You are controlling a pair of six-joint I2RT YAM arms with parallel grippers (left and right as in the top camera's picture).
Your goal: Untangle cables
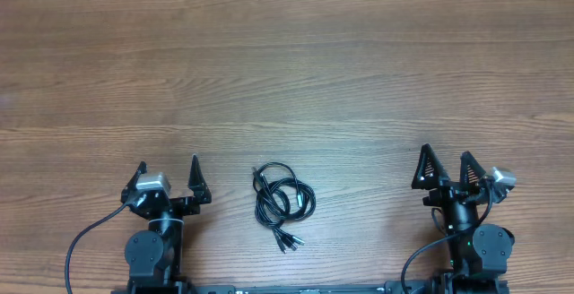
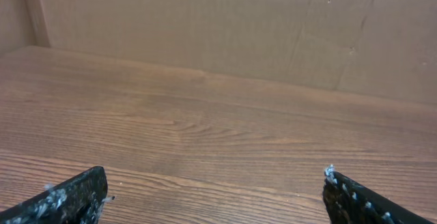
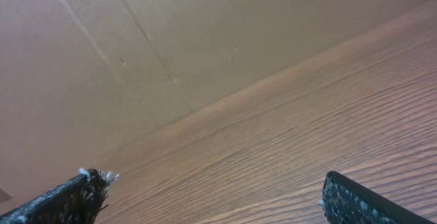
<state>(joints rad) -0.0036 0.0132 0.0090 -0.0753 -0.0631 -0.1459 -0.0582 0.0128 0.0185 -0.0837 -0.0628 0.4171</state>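
Note:
The cables [image 1: 284, 203] lie as one tangled coil of thin black cords on the wooden table [image 1: 287, 79], near its front edge and between the two arms; silver-tipped plug ends stick out at the coil's lower right. My left gripper [image 1: 168, 168] stands open to the left of the coil, apart from it. To the coil's right, farther off, my right gripper [image 1: 445, 155] is open too. Both wrist views show wide-spread fingertips [image 2: 75, 195] [image 3: 355, 200] over bare wood with nothing between them; the cables are out of view there.
A brown cardboard wall [image 2: 225, 26] rises along the table's far edge, and it also fills the upper part of the right wrist view [image 3: 157, 53]. Black wires [image 1: 85, 240] trail from the grippers toward the front.

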